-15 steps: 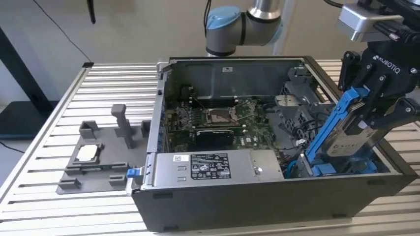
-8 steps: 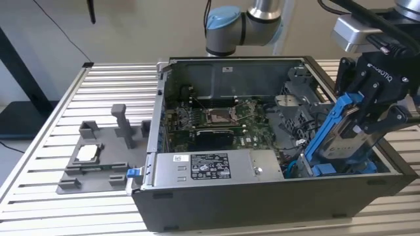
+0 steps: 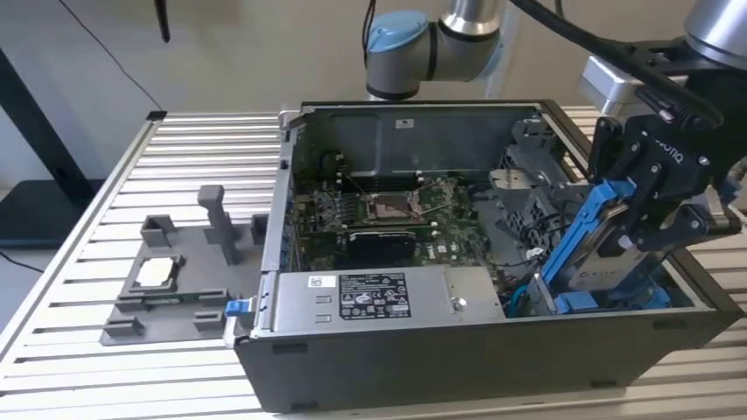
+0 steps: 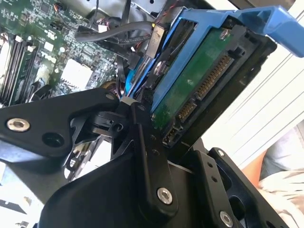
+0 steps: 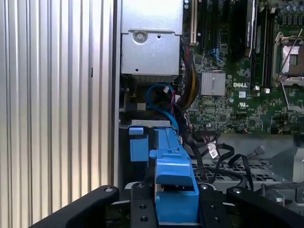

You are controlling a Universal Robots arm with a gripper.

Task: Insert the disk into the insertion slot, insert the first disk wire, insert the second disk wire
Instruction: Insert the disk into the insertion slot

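At the exterior view's right, over the near corner of the open computer case point(image 3: 467, 367): one black hand point(image 3: 624, 241), fingers closed on the disk point(image 3: 589, 236) and pinching its blue frame from both sides. Disk: silver-grey body in a bright blue carrier, standing steeply tilted, upper end leaning toward the exterior view's right, lower end down at the slot point(image 3: 578, 304), a grey metal bay with blue trim in the case's lower right corner; how far the lower end has entered cannot be told. Second wrist view: green circuit board of the disk point(image 4: 199, 80) with its row of connector pins facing the camera, black finger links crossing in front. First wrist view: blue carrier edge point(image 5: 173, 175) running up the middle between two black finger bases, a bundle of black wires point(image 5: 213, 156) just beside it, a blue cable point(image 5: 159, 95) looped beyond. Case contents: green circuit board point(image 3: 397, 210) across the floor, silver labelled box point(image 3: 362, 297) along the near wall. Surface point(image 3: 198, 157): pale slatted metal, carrying the case and, at the exterior view's left, a grey holder tray point(image 3: 122, 319) with a small square chip point(image 3: 157, 273) on it, well apart from the hand.
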